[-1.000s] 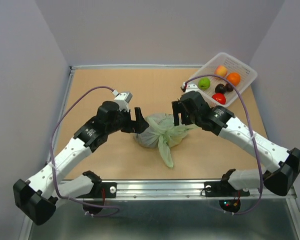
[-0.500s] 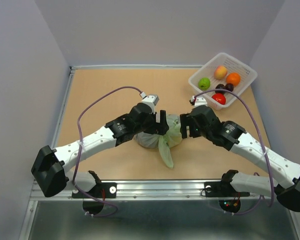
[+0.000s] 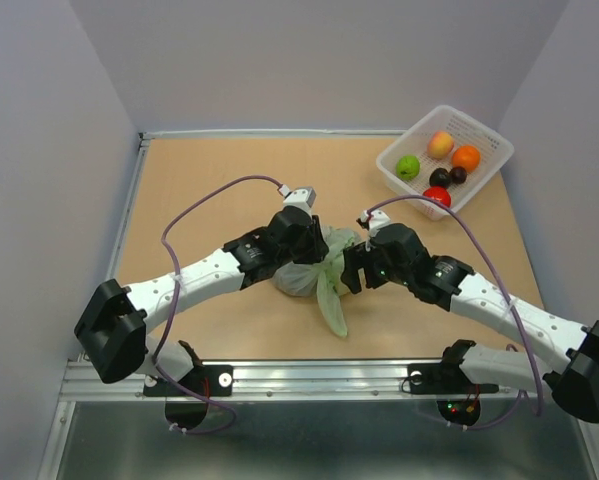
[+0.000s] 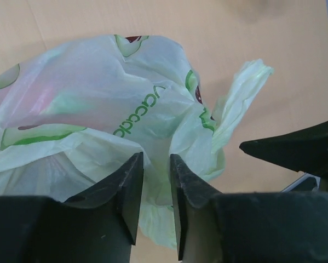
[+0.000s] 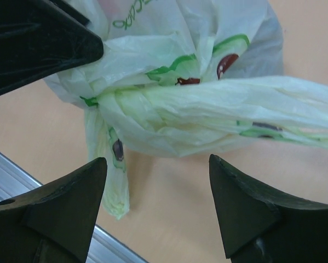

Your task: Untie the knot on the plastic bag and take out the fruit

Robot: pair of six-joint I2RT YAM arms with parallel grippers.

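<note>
The pale green plastic bag point(image 3: 301, 276) lies tied in the middle of the table. Its fruit is hidden inside; only a faint pink tint shows through the film point(image 4: 40, 98). My left gripper point(image 3: 321, 252) sits on the bag's top, and in the left wrist view its jaws point(image 4: 156, 158) stand narrowly apart, pinching a fold of the bag. The knot point(image 5: 104, 101) is a twisted bunch with one handle stretching right and a loose tail point(image 5: 111, 170) hanging down. My right gripper point(image 5: 157, 161) is open just beside the knot, holding nothing.
A white basket point(image 3: 484, 135) with small round fruits stands at the back right. A raised metal rail point(image 3: 309, 372) runs along the table's near edge. The bag's long tail point(image 3: 334, 312) lies on the table towards that rail.
Both arms have moved in onto the bag. My left gripper went from wide open to nearly closed on a fold of the bag. The right gripper stayed open.
</note>
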